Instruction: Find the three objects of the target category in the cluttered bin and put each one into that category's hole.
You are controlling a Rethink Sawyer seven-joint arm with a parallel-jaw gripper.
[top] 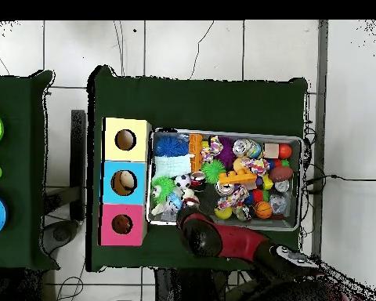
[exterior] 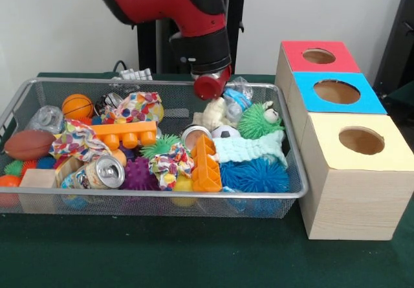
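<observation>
The wire mesh bin (exterior: 155,196) is full of mixed toys; it also shows in the overhead view (top: 226,132). A small yellow rounded toy (exterior: 184,186) lies at the near rim, half hidden under a patterned cloth and an orange block; I cannot tell its shape. Another yellow lump (top: 222,212) shows in the overhead view on the robot's side. No duckling beak shows. My arm's end (exterior: 210,84) hangs over the bin's far middle, just above a cream toy animal (exterior: 213,114). My gripper (top: 189,216) is hidden under the wrist.
Three wooden boxes with round holes stand beside the bin: red (exterior: 319,56), blue (exterior: 336,92), yellow (exterior: 361,140). Something pale lies inside the blue box's hole (top: 127,182). The bin also holds spiky balls (exterior: 255,175), orange blocks (exterior: 129,134), a can (exterior: 103,171) and small balls.
</observation>
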